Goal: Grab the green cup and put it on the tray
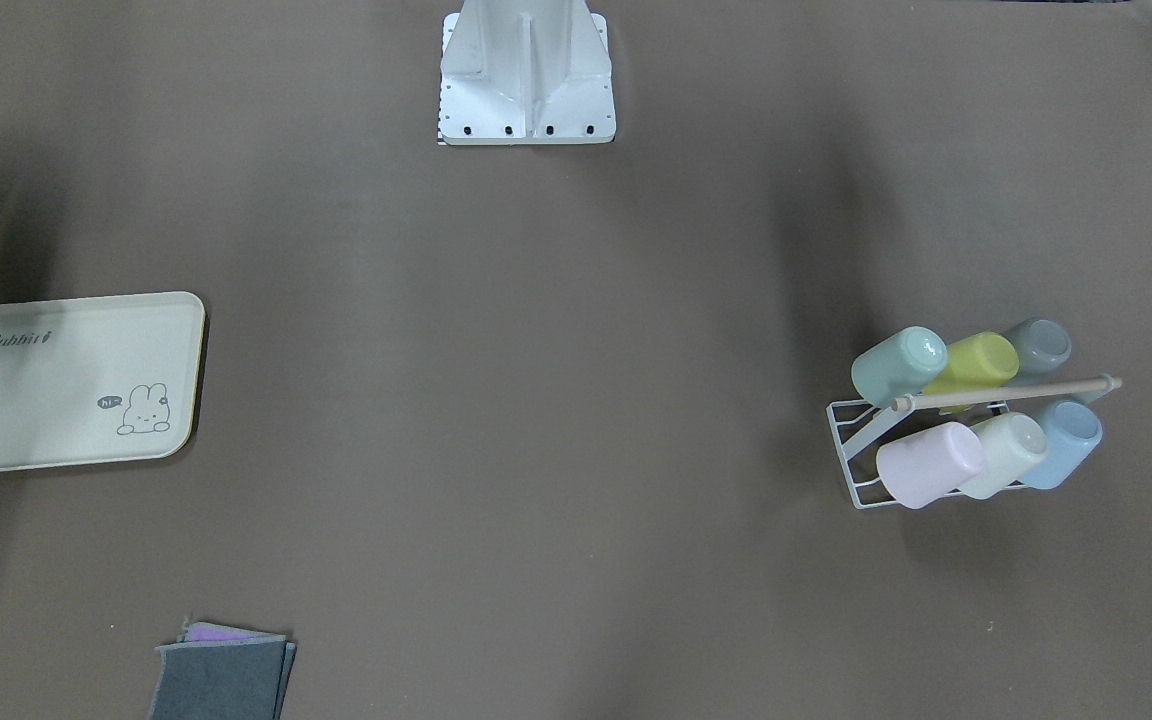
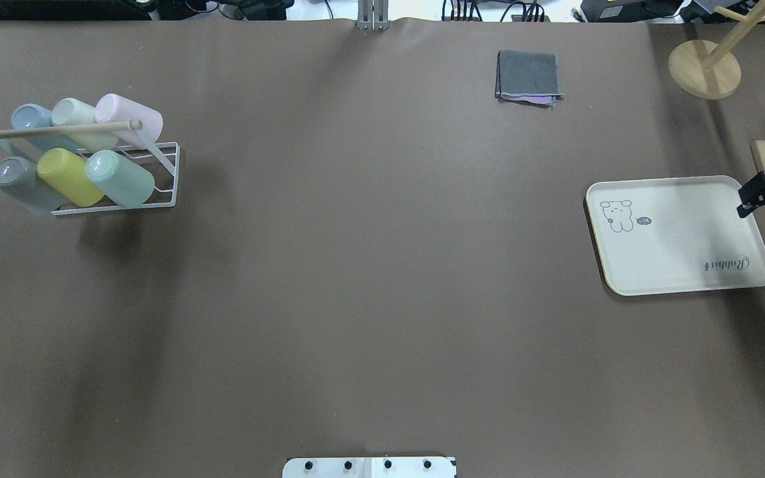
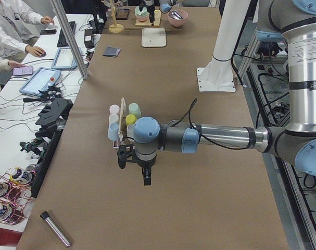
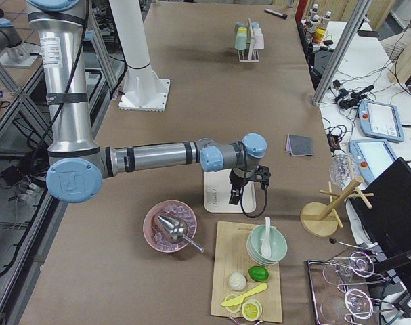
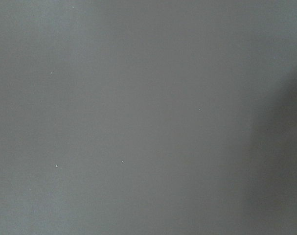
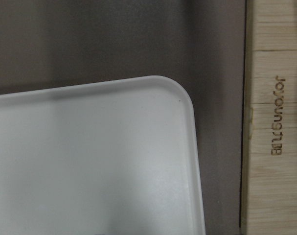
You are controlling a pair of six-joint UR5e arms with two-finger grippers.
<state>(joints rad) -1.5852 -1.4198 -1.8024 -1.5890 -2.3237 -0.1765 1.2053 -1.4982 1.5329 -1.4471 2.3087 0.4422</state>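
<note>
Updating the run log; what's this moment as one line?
pale mint-green plastic cup: on white wire rack | cream rectangular tray: under right gripper | left gripper: over brown table

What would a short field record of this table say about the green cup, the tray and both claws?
green cup: tilted in the white rack, beside the yellow cup
tray: other end of the table, no cup on it
right claw: above the tray's edge; open or shut unclear
left claw: above bare table near rack; grip unclear
</note>
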